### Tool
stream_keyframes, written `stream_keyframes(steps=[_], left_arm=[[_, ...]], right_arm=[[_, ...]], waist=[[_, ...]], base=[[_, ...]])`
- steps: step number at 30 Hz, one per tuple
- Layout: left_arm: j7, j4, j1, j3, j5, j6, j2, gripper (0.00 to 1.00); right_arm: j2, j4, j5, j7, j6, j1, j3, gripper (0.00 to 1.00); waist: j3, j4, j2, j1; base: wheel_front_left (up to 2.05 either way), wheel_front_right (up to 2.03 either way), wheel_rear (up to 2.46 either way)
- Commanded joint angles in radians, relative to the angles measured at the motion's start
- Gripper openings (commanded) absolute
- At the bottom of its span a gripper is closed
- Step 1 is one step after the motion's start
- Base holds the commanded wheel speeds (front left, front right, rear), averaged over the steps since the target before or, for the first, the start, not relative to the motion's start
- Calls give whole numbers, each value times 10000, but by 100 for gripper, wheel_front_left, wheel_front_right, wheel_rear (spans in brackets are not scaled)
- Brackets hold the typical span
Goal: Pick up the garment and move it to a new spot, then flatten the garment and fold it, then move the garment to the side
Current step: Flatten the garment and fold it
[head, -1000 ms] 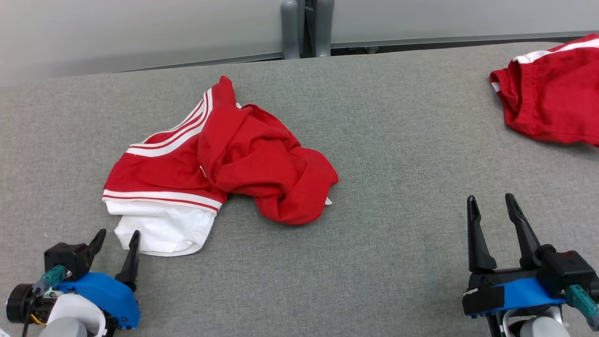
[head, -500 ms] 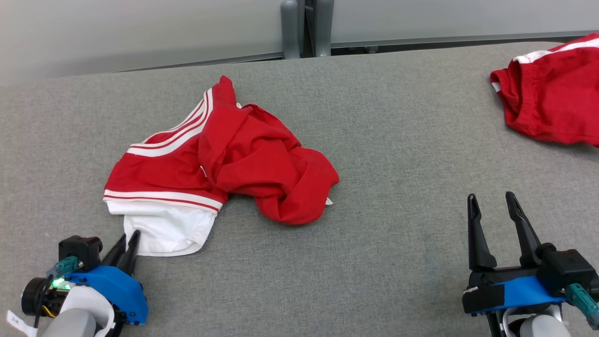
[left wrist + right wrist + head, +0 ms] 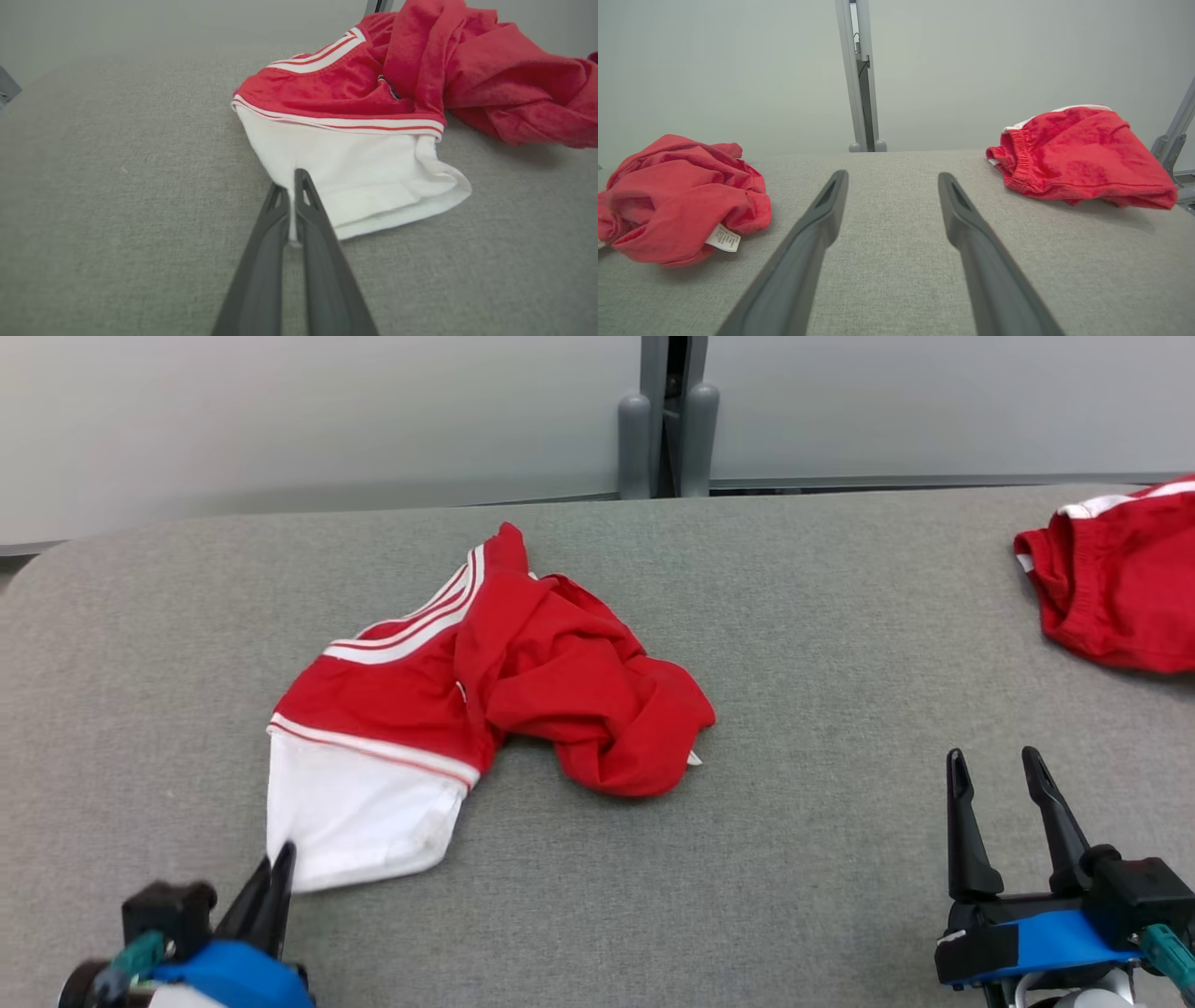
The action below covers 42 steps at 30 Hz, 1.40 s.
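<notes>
Down at the near left, the left claw [image 3: 290, 179] is pinched tight on the near corner of the garment [image 3: 523, 681], a sliver of its white part caught between the two fingers. Over at the near right, the right claw [image 3: 991, 756] sits with fingers spread, nothing between them, low over the grey table [image 3: 794, 859], well apart from the cloth. From the left claw the garment runs away and to the right: white panel first, then red with white stripes, then a bunched red heap mid-table. A small white tag [image 3: 723, 238] pokes from that heap, its print too small to read. Far right lies a second red garment [image 3: 1111, 588]; a grey post [image 3: 667, 429] stands behind the table's far edge.
</notes>
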State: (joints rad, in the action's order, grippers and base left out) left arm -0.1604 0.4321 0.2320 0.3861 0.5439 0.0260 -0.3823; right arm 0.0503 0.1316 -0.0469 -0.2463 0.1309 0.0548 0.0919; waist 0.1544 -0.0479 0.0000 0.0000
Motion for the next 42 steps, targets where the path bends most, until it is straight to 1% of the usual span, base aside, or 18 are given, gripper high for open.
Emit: stream_keyframes(steps=[1, 5, 9, 12, 14, 15, 16, 18, 23, 25, 30, 35, 38, 42], left_arm=[[150, -439, -521, -100, 58, 219, -184, 0], [698, -2193, -2205, -443, 388, 1014, -606, 0], [1159, -3621, -3688, -775, 722, 1678, -892, 0], [1370, -4222, -4527, -922, 959, 1994, -985, 0], [1496, -4477, -4786, -925, 1058, 2089, -991, 0], [1470, -4582, -4786, -920, 992, 2115, -1006, 37], [1379, -4663, -4728, -907, 882, 2161, -1033, 100], [1135, -4846, -4478, -898, 724, 2193, -949, 100], [-217, -5166, -3702, -1003, -131, 2319, -842, 100], [-597, -5237, -3261, -1015, -497, 2357, -803, 100], [-985, -5174, -2310, -883, -1022, 2046, -377, 100], [-1057, -4675, -1475, -743, -1318, 1687, 145, 100], [-1050, -4374, -1196, -819, -1466, 1525, 402, 100], [-1055, -4166, -1187, -1109, -1639, 1306, 588, 100]], right_arm=[[0, 13, -87, 9, -3, -141, 22, 100], [-1, -8, -126, -13, -3, -196, 120, 100], [0, -18, -154, -45, -3, -237, 208, 100], [0, -38, -177, -53, -3, -265, 214, 100], [0, -73, -168, -38, -3, -260, 225, 100], [0, -78, -155, -20, -3, -251, 222, 100], [0, -84, -138, -3, -3, -235, 214, 100], [0, -91, -106, 41, -3, -180, 195, 100], [0, -82, -50, 53, -3, -80, 168, 100], [0, -96, -49, 62, -3, -95, 143, 100], [0, -144, -24, 76, -3, -73, 98, 100], [0, -125, -31, 78, -3, -52, 55, 100], [0, -96, -31, 78, -3, -67, 93, 100], [0, -98, -23, 81, -3, -82, 142, 100]], waist=[[-111, 128, 0, 0], [-135, 320, 0, 0], [-65, 480, 0, 0], [-8, 548, 0, 0], [38, 600, 0, 0], [48, 619, 0, 0], [55, 636, 0, 0], [49, 658, 0, 0], [-20, 643, 0, 0], [-56, 621, 0, 0], [-87, 462, 0, 0], [-97, 257, 0, 0], [-107, 149, 0, 0], [-118, 92, 0, 0]], base=[[0, 0, 0], [0, 0, 0], [0, 0, 0], [0, 0, 0], [0, 0, 0], [0, 0, 0], [0, 0, 0], [0, 0, 0], [0, 0, 0], [0, 0, 0], [0, 0, 0], [0, 0, 0], [0, 0, 0], [0, 0, 0]])
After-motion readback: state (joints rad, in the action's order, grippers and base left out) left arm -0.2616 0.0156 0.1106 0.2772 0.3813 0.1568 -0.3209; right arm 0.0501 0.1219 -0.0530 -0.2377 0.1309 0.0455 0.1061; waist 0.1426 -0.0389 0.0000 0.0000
